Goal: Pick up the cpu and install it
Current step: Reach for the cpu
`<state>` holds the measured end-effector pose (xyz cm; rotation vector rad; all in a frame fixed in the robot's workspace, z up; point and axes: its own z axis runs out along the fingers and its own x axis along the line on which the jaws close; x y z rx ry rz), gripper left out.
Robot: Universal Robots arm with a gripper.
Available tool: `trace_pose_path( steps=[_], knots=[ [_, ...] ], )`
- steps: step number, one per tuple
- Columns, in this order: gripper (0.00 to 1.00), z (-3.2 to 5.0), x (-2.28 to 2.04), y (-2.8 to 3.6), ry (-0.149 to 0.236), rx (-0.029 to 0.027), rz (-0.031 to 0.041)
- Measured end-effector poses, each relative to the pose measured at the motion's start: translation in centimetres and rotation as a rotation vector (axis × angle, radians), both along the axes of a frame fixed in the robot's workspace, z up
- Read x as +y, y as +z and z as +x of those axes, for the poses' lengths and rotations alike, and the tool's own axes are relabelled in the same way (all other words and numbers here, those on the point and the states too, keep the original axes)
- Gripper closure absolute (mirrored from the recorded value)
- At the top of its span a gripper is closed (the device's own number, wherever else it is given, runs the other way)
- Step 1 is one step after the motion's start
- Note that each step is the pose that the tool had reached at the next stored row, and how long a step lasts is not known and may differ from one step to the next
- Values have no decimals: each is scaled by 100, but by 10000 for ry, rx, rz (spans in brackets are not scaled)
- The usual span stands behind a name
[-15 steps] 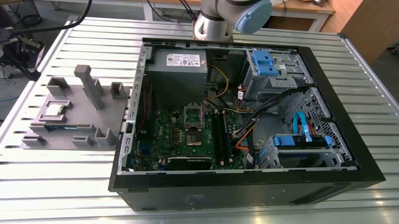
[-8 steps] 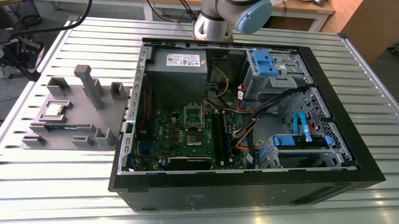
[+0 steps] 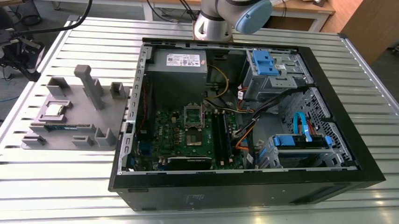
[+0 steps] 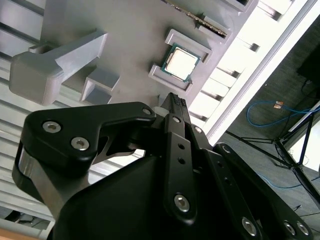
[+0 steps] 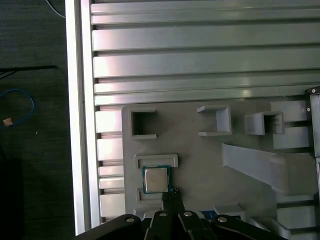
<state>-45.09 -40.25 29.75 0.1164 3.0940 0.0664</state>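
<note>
Squarely seated, the cpu (image 3: 55, 110) (image 4: 182, 62) (image 5: 155, 179) lay flat, metal top up, in a pocket of the grey tray (image 3: 81, 116) beside the computer case (image 3: 249, 186). Being square, it had no long axis. The gripper (image 4: 176, 102) (image 5: 172, 195) hung near the cpu, fingertips clenched together, grasping nothing.

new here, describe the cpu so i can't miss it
On the exterior view's left, beside the open computer case, lies a grey tray. The cpu lies framed on it: the only shiny silver square among dull grey blocks.
</note>
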Motion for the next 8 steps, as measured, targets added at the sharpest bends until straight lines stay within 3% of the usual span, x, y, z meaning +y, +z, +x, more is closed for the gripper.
trace_pose_path(
  steps=[8],
  knots=[
    [89,-21,1,-29,-1,2,-1]
  ],
)
